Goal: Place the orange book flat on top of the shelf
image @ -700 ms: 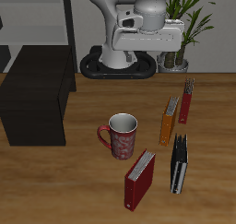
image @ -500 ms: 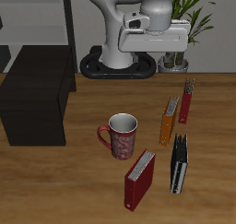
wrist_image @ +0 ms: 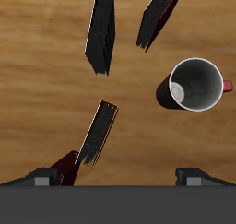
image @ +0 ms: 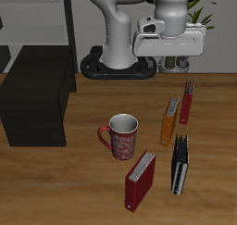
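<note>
**Now: gripper hanging high, orange book standing untouched**

Right now your gripper (image: 172, 62) is hanging well above the surface (image: 83, 187), back near the robot's base, and it is carrying nothing. In the wrist view its two fingers (wrist_image: 41, 177) are sitting far apart at the frame's edge with wood and part of a dark-red book showing far below between them, so you are looking at spread, empty jaws.

The orange book (image: 168, 121) is standing upright on its edge on the wooden surface, spine toward the camera in the exterior view, its pale pages showing along the top. It is standing a little apart from the slim dark-red book (image: 186, 103), which is standing just behind it, farther back on the surface. In the wrist view the orange book (wrist_image: 98, 132) is showing as a thin slab with an orange rim, second closest to the fingers among the books.

The shelf (image: 35, 93) is sitting well apart from the orange book, across the surface, as a low black box. A patterned red mug (image: 120, 136) is standing between the two, nearer the book. Nearer the table's front edge, a larger red book (image: 141, 180) and a black book (image: 180, 164) are standing side by side. A potted plant (image: 194, 25) is showing behind the gripper.
</note>
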Controlling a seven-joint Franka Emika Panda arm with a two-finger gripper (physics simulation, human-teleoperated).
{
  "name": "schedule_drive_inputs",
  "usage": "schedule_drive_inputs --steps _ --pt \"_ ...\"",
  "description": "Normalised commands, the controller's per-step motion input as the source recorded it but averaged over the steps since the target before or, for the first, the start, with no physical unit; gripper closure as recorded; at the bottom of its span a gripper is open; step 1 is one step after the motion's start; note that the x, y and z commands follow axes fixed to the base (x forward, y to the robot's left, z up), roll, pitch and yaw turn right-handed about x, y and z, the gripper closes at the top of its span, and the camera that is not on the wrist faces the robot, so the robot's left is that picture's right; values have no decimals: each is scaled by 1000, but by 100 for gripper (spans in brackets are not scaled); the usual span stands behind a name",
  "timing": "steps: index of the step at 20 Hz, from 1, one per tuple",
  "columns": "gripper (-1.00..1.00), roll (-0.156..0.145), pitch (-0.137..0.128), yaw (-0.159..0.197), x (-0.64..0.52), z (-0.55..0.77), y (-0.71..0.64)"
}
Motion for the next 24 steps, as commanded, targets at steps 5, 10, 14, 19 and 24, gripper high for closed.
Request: schedule_drive_inputs --steps 5,10,14,19,24 --pt "-100 51 -31 -25 40 -235 367" --pt "-100 33 -25 7 -28 -225 204" --pt "-100 16 -15 -33 19 -222 29" --pt "-100 -1 -5 -11 65 -234 36" --pt "-100 -11 -8 -28 41 -142 62"
